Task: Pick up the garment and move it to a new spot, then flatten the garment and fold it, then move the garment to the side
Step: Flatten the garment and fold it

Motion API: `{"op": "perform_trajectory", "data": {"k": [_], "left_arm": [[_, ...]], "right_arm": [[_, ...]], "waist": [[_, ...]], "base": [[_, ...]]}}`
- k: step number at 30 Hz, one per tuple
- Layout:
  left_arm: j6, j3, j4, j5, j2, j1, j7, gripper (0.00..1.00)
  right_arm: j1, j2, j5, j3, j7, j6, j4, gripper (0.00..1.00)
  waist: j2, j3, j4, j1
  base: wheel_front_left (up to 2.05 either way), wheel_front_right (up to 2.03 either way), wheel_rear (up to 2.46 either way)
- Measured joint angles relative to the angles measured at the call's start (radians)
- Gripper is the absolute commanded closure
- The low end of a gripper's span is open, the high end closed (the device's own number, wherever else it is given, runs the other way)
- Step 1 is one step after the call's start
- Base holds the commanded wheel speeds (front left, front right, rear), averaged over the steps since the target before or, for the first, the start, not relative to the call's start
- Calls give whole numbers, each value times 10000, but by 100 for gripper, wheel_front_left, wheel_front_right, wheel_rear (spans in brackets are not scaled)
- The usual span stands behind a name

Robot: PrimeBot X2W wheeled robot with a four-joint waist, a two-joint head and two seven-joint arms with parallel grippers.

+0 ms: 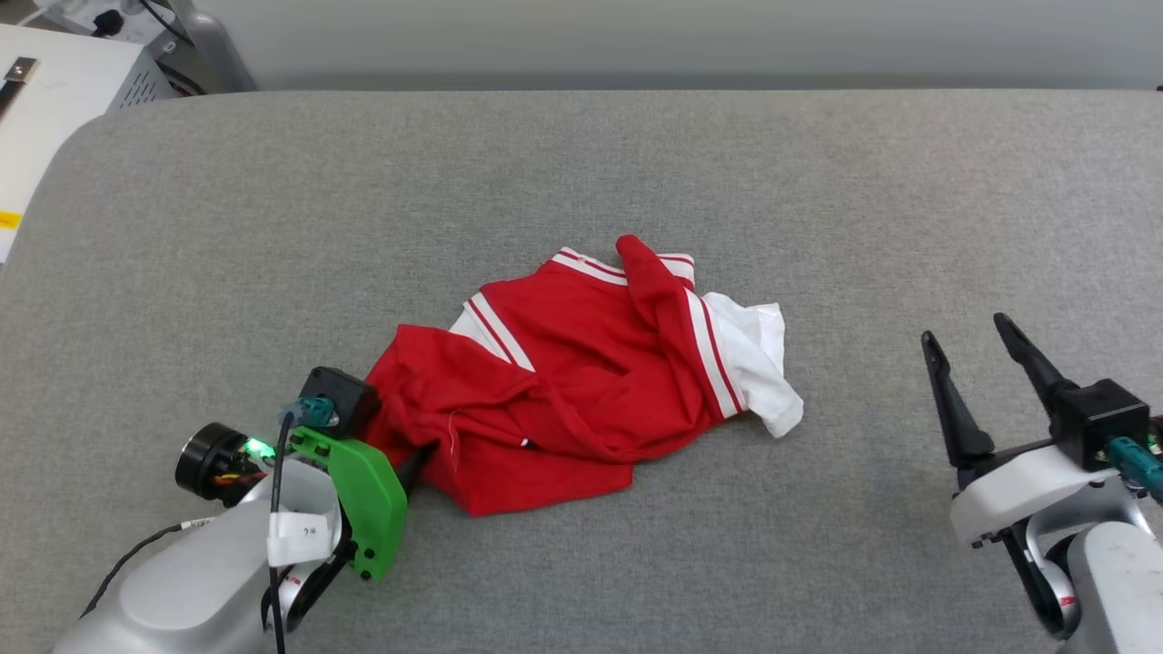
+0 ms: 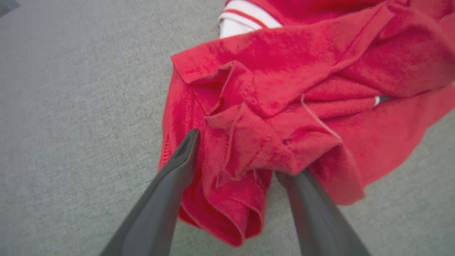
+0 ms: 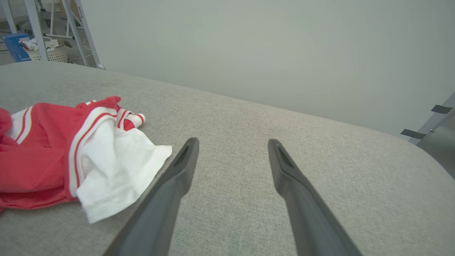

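Observation:
The garment (image 1: 581, 381) lies crumpled in the middle of the grey fabric surface (image 1: 273, 236). It is red, with a white sleeve (image 1: 759, 363) and striped trim on its right. My left gripper (image 1: 409, 459) is at the garment's near-left edge. In the left wrist view its jaws stand open with a bunched red fold (image 2: 241, 149) between them. The cloth drapes over the tip of the right finger (image 2: 312, 209). My right gripper (image 1: 963, 329) hovers open and empty to the garment's right. The white sleeve (image 3: 117, 167) lies left of its fingers.
A white equipment box (image 1: 54, 91) with cables stands beyond the surface's rounded far-left corner. A pale wall (image 3: 249, 53) runs behind the far edge. Metal frame legs and a basket (image 3: 46, 53) stand off to one side.

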Motion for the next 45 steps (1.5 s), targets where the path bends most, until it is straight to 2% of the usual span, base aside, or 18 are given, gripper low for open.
{"op": "perform_trajectory", "data": {"k": [6, 11, 17, 22, 27, 31, 39, 42, 45], "left_arm": [[1166, 809, -525, 117, -115, 331, -1919, 0], [2347, 1735, -1430, 426, -96, 775, -2537, 0], [3613, 3824, -2798, 1967, -385, 1795, -2608, 0], [4107, 5371, -3628, 3342, -1179, 3179, -2606, 0], [4105, 6460, -4126, 4497, -2100, 4024, -2606, 0], [3591, 7112, -4107, 5131, -2823, 4265, -2606, 0], [2362, 8065, -3745, 6119, -4086, 4250, -2606, 0], [2008, 8368, -3622, 6443, -4399, 4236, -2606, 0], [1712, 8661, -3498, 6732, -4631, 4231, -2606, 0]], "right_arm": [[-421, -711, 215, -345, 276, 0, -401, 0], [-1534, -1444, 389, -121, 859, 0, -838, 0], [-2964, -2508, 1507, 1409, 2817, 0, -895, 0], [-4096, -3661, 3425, 3641, 5392, 0, -734, 0], [-4777, -4380, 5572, 5164, 7900, 0, -476, 0], [-5409, -4602, 6412, 5816, 8857, 0, 44, 0], [-6188, -4228, 6625, 6985, 8780, 0, 1567, 0], [-6202, -3992, 6719, 7486, 8506, -4, 2042, 0], [-6423, -4027, 6803, 8009, 8403, -17, 2282, 0]], "waist": [[0, -412, 296, 0], [0, -623, 660, 0], [0, -616, 1060, 0], [0, -329, 1285, 0], [0, 29, 1485, 0], [0, 397, 1682, 0], [0, 1212, 2104, 0], [0, 1459, 2252, 0], [0, 1633, 2356, 0]], "base": [[0, 0, 0], [0, 0, 0], [0, 0, 0], [0, 0, 0], [0, 0, 0], [0, 0, 0], [0, 0, 0], [0, 0, 0], [0, 0, 0]]}}
